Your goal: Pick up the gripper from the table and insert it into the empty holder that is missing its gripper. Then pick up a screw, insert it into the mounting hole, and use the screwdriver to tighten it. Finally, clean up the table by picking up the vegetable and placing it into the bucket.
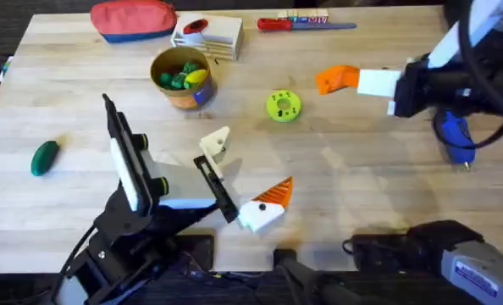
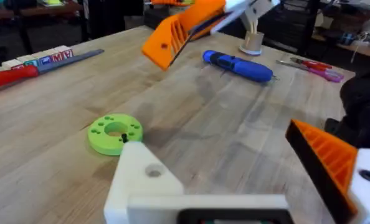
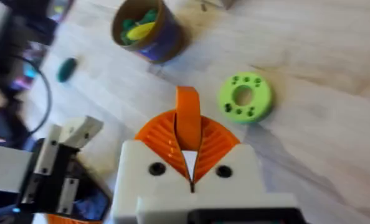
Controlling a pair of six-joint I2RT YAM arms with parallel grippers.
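Right tool [image 3: 188, 144] clamps the orange gripper [image 3: 187, 109] above the tabletop [image 1: 370, 169]; left tool [image 1: 245, 169] stands open

The right tool's two orange ribbed pads are pressed together on the gripper, which sticks out past their tips, and the tool hangs in the air near the lime-green disc [image 1: 283, 106]. The left tool hangs well above the near middle of the tabletop with its fingers spread wide: one finger carries an orange pad [image 2: 325, 158], the other is the bare white holder [image 2: 141, 177] with a small hole in its face. The blue screwdriver [image 1: 453, 135] lies at the right side under the right arm. The dark-green vegetable [image 1: 44, 157] rests at the far left, well apart from the bucket [image 1: 184, 78], which holds green and yellow toy pieces
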